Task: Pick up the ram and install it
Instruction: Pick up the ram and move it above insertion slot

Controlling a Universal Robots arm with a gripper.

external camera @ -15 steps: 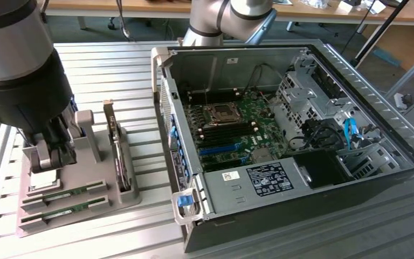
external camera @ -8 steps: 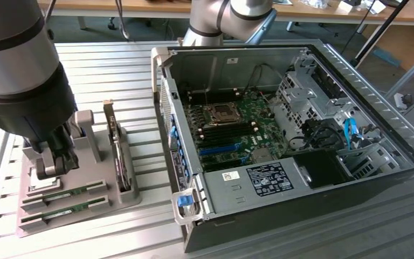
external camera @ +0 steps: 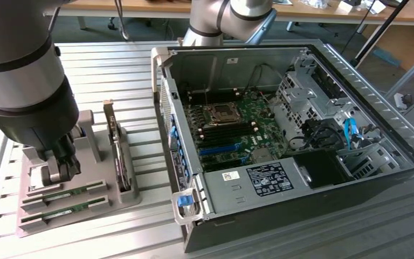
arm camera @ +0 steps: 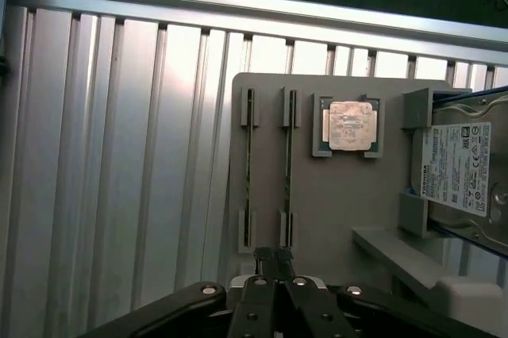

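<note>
Green ram (arm camera: 287, 167) and its twin (arm camera: 248, 167) lie parallel at the near edge of the grey holder (arm camera: 341, 211), beneath the clenched, empty gripper (arm camera: 272, 255).

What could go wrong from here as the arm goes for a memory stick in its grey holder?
1. The gripper is shut near the ends of both memory sticks; lowered like this it might press on an edge instead of straddling it.
2. The sticks sit close together, so it could knock the wrong one.
3. The hard drive shares the holder; a sideways swing may clip it.
</note>
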